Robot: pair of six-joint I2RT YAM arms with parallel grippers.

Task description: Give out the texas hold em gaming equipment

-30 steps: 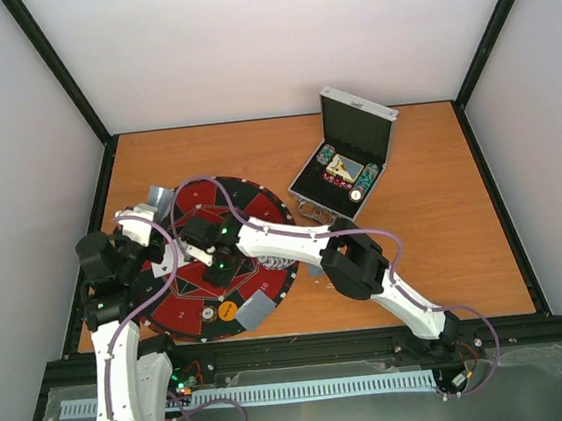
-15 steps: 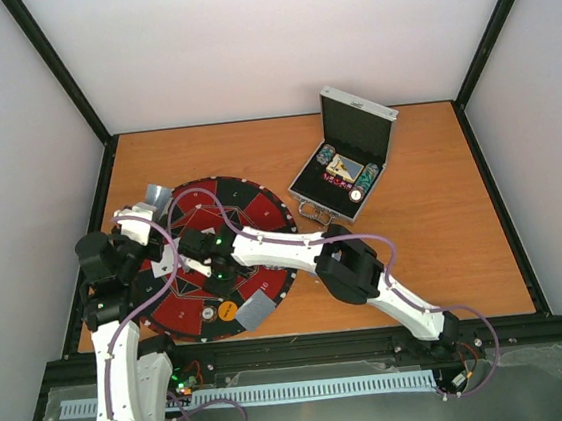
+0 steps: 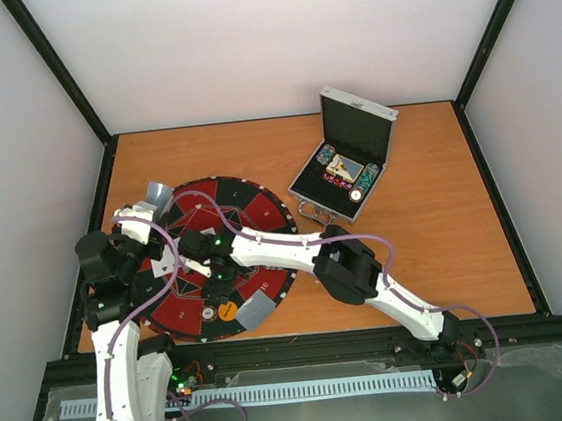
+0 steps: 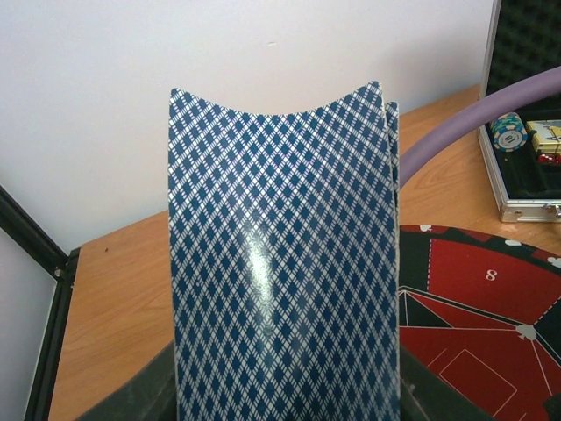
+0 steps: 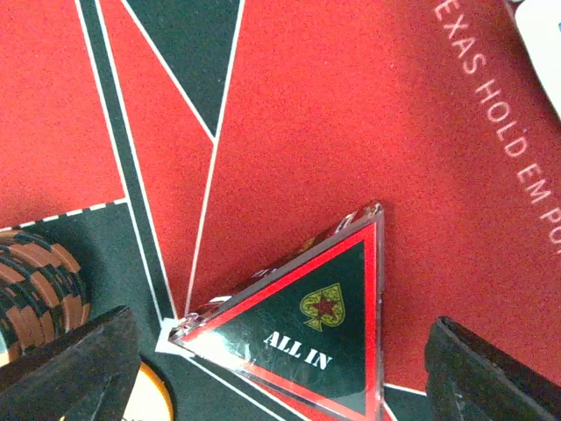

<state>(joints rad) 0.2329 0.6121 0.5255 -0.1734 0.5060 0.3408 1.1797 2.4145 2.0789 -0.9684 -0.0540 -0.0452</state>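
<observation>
A bowed stack of blue diamond-backed playing cards [image 4: 280, 254] fills the left wrist view, and my left gripper [image 4: 285, 399] is shut on its lower end. From above, those cards [image 3: 159, 195] stick up at the mat's far-left rim. The black-red triangle marker [image 5: 307, 338], lettered ALL IN, lies flat on the mat. My right gripper [image 5: 289, 377] stands open around it, with both fingers [image 5: 83, 364] clear of its edges. Overhead, the right gripper [image 3: 213, 270] is low over the mat's near-middle part. A brown-black chip stack [image 5: 35, 281] stands left of the marker.
The round red-and-black mat [image 3: 261, 211] lies left of centre. The open silver case [image 3: 349, 168], still holding chips [image 4: 508, 132], stands behind it to the right. A grey card [image 3: 254, 312] rests on the mat's near rim. A yellow disc [image 5: 151, 399] lies by my left finger.
The right gripper has come down toward the mat's near-middle part and opened, leaving the triangle marker flat on the mat. The left arm and its cards have not moved.
</observation>
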